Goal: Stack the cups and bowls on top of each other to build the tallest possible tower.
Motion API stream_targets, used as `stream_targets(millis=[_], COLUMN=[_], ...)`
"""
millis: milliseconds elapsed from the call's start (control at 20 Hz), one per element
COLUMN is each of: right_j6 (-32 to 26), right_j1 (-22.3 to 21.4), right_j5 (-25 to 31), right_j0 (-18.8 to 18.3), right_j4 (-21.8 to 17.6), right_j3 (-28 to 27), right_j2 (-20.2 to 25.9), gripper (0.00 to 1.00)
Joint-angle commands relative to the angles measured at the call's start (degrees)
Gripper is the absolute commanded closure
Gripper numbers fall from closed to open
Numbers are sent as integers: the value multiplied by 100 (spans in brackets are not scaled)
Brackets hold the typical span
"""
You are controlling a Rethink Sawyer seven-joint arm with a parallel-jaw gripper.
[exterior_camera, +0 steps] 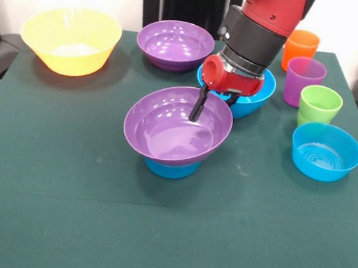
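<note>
A wide purple bowl sits a little tilted on a small blue bowl at the table's middle; this is the tower. My gripper hangs over the purple bowl's far right rim. One black finger reaches inside the bowl, the other stands outside the rim, with a gap between them. The large blue bowl is right behind the gripper. The second purple bowl and the yellow bowl stand at the back. The orange cup, purple cup and lime green cup stand at the right. The light blue cup is out of view.
Another small blue bowl stands at the right, in front of the green cup. The green table cloth stretches across the near half. Dark equipment shows past the table's left and right edges.
</note>
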Motion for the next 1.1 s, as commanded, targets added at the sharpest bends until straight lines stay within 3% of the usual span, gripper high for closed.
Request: stream_targets(millis=[50, 700, 1100], right_j6=[327, 241, 140], right_j1=[572, 773, 593], right_j5=[318, 97, 252], right_j0=[32, -49, -112], right_j4=[62, -83, 14], right_j3=[-372, -569, -419], right_j2=[513, 429, 535], gripper=[0, 0, 0])
